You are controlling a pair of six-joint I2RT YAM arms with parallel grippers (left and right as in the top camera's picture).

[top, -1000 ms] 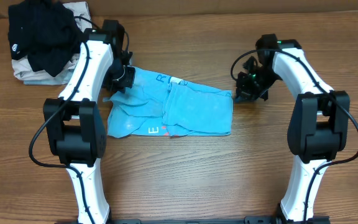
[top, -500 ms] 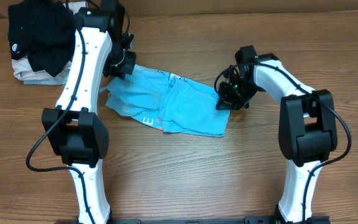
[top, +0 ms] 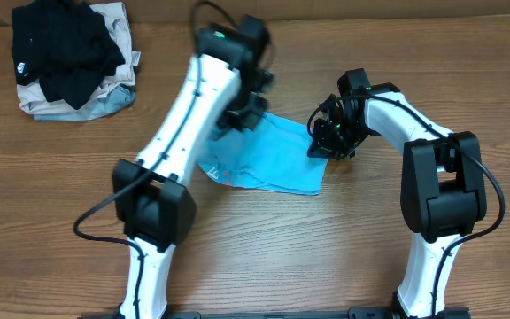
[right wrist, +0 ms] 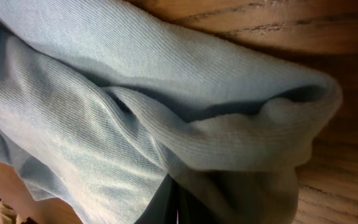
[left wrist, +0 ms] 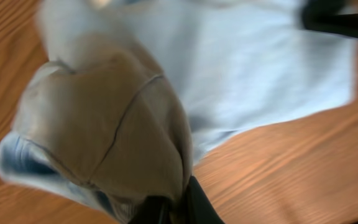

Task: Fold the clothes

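Observation:
The sky-blue T-shirt (top: 273, 161) lies bunched in the middle of the wooden table, with a small red mark near its left front corner. My left gripper (top: 242, 120) is shut on the shirt's far left part and holds a fold of it up; in the left wrist view the fabric (left wrist: 110, 130) drapes over the jaws (left wrist: 178, 208). My right gripper (top: 324, 142) is shut on the shirt's right edge; the right wrist view shows ribbed blue cloth (right wrist: 166, 112) pinched between the fingers (right wrist: 178, 208).
A black garment with a small white logo (top: 65, 53) lies heaped on beige and pale grey-blue garments (top: 113, 89) at the far left corner. Bare wood table (top: 264, 248) lies in front of the shirt.
My left arm has swung to the right across the table, carrying the shirt's left part over toward the middle. The shirt now looks narrower. The right gripper has barely moved in the last half second.

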